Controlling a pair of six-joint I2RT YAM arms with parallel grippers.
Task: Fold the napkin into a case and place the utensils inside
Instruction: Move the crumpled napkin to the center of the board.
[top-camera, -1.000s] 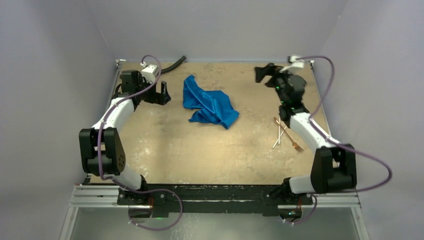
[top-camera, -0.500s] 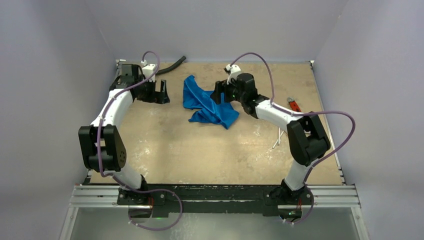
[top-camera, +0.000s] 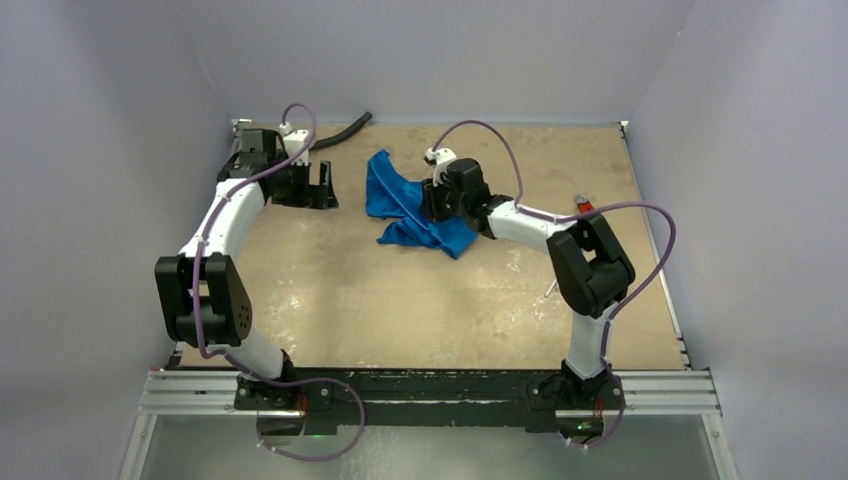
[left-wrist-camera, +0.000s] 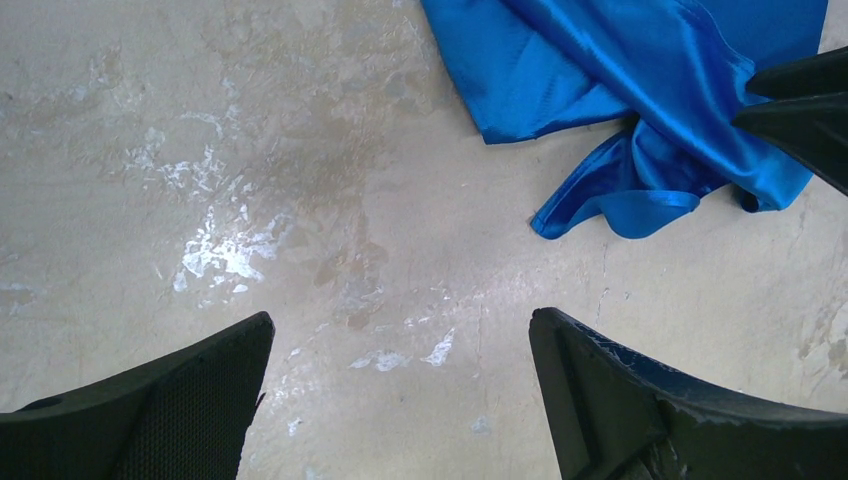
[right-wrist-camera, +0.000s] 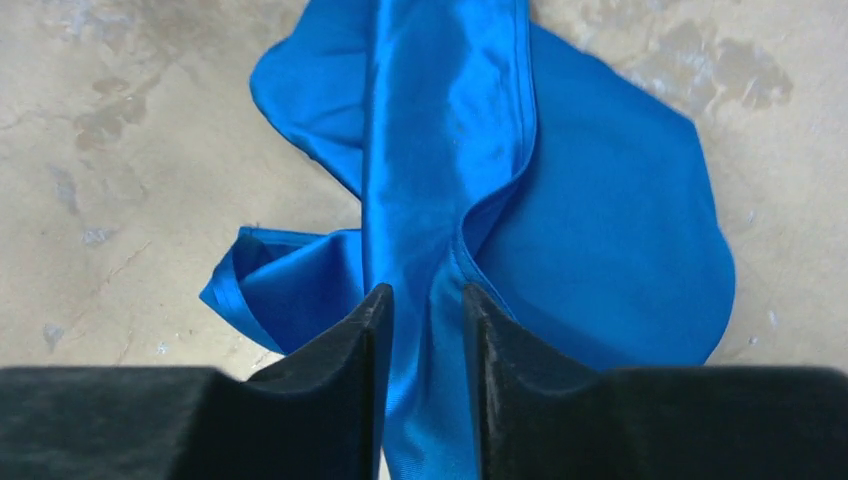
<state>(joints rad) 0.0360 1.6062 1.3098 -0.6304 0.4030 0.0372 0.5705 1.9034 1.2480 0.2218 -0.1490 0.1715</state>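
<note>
Overhead rear view, wrist close-ups, napkin (top-camera: 398, 198) shared

The right tool (top-camera: 432, 203) sits over the crumpled napkin (top-camera: 392, 195); the left tool (top-camera: 325, 187) hangs apart beside it.

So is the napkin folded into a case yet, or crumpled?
Crumpled, not folded: the napkin lies in an irregular wrinkled heap with loose flaps, and a ridge of it sits between the right gripper's jaws.
</note>
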